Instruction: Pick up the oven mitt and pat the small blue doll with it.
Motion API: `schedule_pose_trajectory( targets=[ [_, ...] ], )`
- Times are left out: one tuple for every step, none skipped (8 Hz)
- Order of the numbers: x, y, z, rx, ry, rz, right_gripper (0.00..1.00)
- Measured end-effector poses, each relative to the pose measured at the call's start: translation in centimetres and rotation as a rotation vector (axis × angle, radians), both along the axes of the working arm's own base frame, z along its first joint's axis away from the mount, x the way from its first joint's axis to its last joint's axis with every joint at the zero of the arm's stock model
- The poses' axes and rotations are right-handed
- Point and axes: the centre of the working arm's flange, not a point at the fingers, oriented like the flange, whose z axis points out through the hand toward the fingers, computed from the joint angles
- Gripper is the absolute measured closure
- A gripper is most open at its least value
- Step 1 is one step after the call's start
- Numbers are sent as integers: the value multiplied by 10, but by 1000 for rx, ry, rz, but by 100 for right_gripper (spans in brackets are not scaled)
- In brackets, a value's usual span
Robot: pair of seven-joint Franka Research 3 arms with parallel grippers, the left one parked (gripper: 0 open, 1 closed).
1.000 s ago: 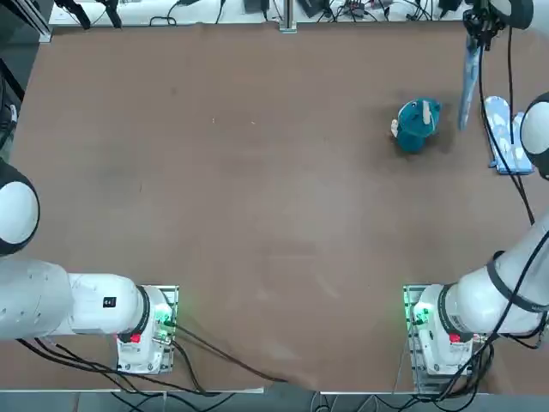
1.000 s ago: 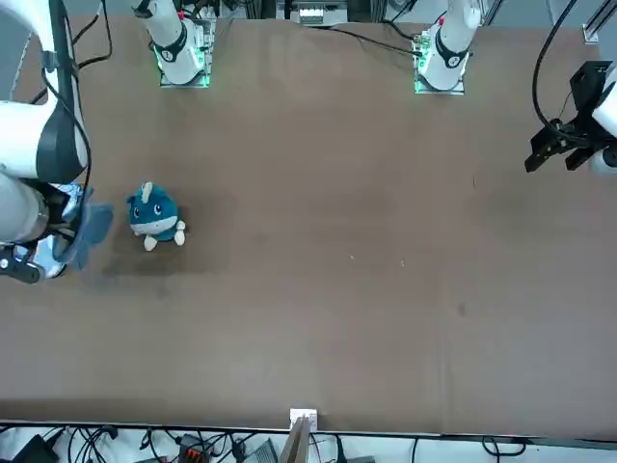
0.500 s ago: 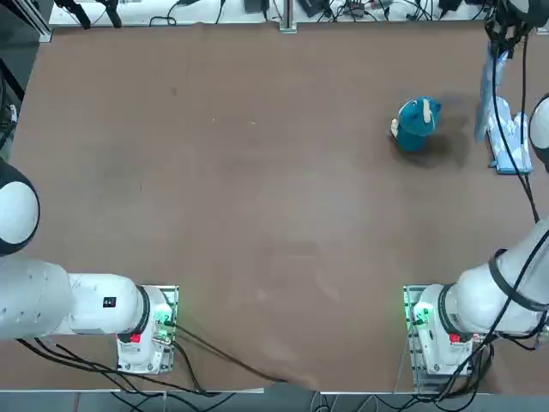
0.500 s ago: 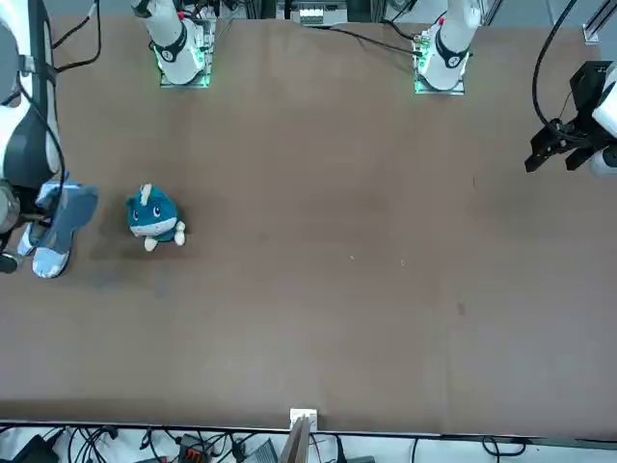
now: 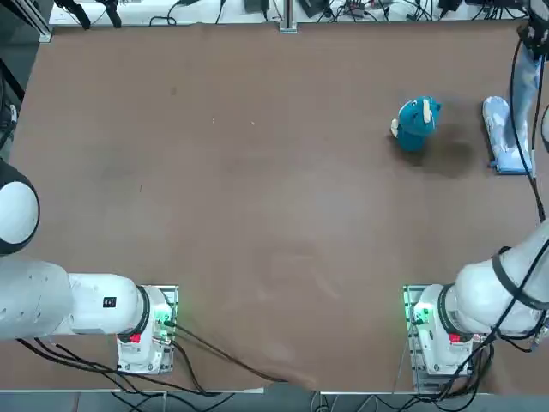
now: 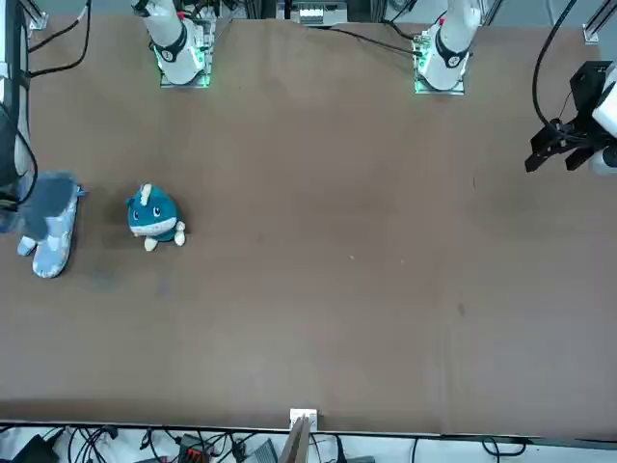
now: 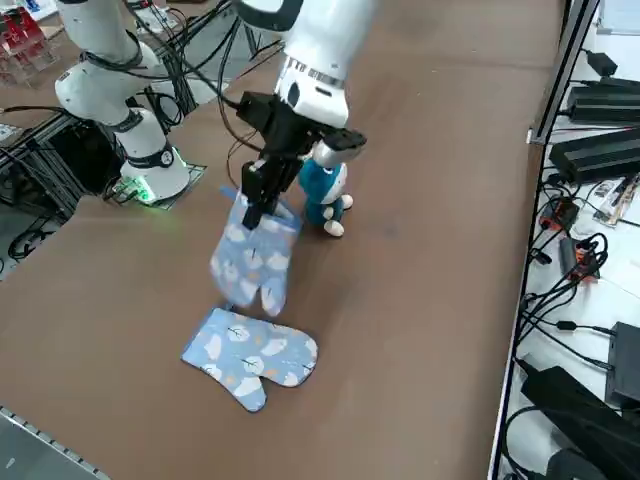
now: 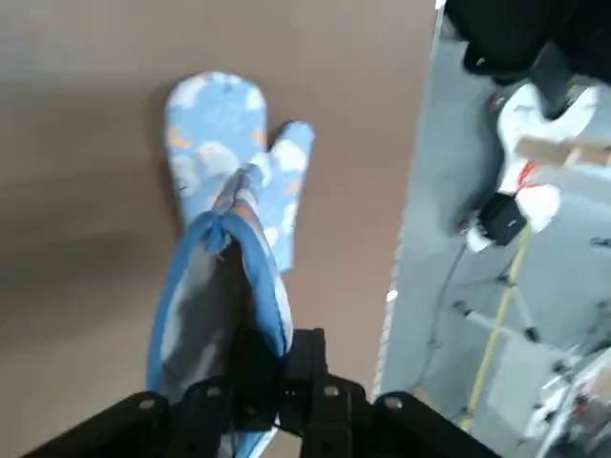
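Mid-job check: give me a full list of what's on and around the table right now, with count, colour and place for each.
held oven mitt: one, pale blue with a white pattern, hanging above the table beside the doll, over the other mitt.
oven mitt on the table: one, same pale blue pattern, lying flat near the table's right edge.
small blue doll: one, teal with cream patches, upright on the far right part of the table, apart from both mitts.
table: one, brown.
cables and power units: several, black, along the far edge off the table.
right gripper: one, black, shut on the held oven mitt's cuff, raised next to the doll.
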Motion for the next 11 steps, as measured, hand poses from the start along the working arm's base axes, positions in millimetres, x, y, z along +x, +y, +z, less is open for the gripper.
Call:
schedule_pose_trajectory(
  targets=[
    [-6, -16, -10, -45, -5, 60, 96],
    [-16, -31, -22, -95, -10, 129, 96],
    [-30, -45, -37, -148, -13, 216, 96],
    [-41, -58, -48, -193, -19, 301, 96],
    [-52, -74, -61, -220, -26, 369, 96],
    [-62, -89, -73, -235, -23, 418, 96],
    [-69, -99, -84, -252, -22, 451, 96],
    [-73, -104, -95, -260, -31, 462, 96],
    [-74, -103, -109, -252, -37, 459, 96],
    [-75, -95, -124, -237, -42, 450, 96],
    [-77, -80, -140, -220, -55, 436, 96]
  ],
)
